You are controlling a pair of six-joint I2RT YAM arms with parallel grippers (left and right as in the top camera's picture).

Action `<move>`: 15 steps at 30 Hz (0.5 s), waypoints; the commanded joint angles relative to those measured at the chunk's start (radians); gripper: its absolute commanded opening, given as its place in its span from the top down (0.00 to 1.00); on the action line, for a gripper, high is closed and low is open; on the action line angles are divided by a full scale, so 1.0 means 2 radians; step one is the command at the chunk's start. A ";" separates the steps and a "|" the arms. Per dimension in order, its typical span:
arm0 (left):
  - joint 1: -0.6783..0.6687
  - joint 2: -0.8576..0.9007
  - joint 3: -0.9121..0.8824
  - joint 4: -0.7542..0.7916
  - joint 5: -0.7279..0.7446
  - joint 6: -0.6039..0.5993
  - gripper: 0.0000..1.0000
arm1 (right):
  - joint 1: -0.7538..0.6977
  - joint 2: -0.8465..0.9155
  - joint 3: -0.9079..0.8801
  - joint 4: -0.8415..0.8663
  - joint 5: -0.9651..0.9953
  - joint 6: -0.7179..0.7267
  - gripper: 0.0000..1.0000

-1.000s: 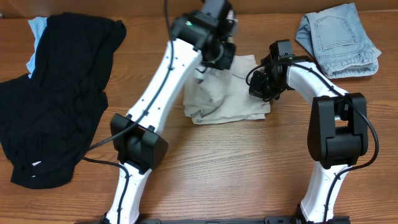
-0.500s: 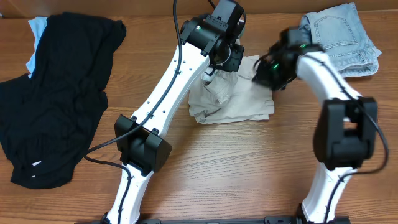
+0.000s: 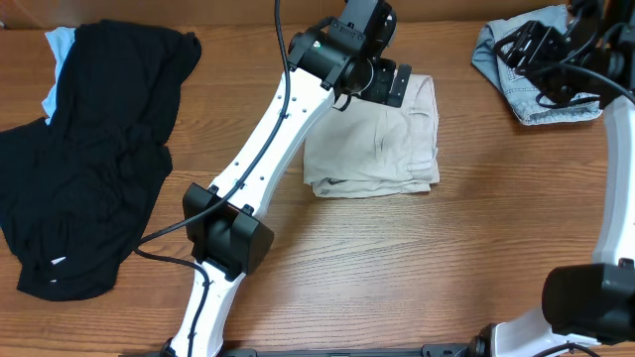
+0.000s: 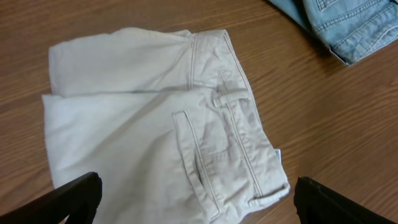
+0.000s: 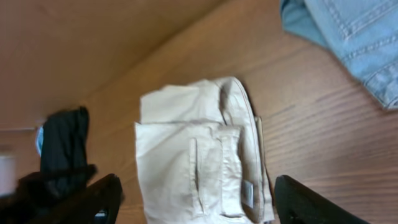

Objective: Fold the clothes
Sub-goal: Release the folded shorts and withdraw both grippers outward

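Nearby: denim shorts [image 4: 354,28] right of beige shorts [image 3: 382,149], black garment [image 3: 99,149] left

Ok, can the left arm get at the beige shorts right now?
Probably yes: the left gripper hangs open right above the beige shorts, nothing lies on them, and the right gripper is away over the denim shorts.
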 commanded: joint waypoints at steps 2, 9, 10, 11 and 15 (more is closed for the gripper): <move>0.037 -0.010 0.009 -0.006 -0.009 0.015 0.00 | 0.009 0.019 -0.057 0.003 0.015 -0.013 0.15; 0.113 -0.011 0.009 -0.068 -0.009 0.016 0.00 | 0.036 0.019 -0.186 0.073 0.015 -0.022 0.09; 0.124 -0.011 0.009 -0.073 -0.009 0.016 0.00 | 0.043 0.019 -0.207 0.087 0.015 -0.022 0.08; 0.133 -0.011 0.009 -0.078 -0.009 0.015 0.00 | 0.049 0.019 -0.222 0.098 0.015 -0.022 0.07; 0.160 -0.011 0.009 -0.087 -0.009 0.015 0.00 | 0.072 0.019 -0.286 0.145 0.038 -0.001 0.03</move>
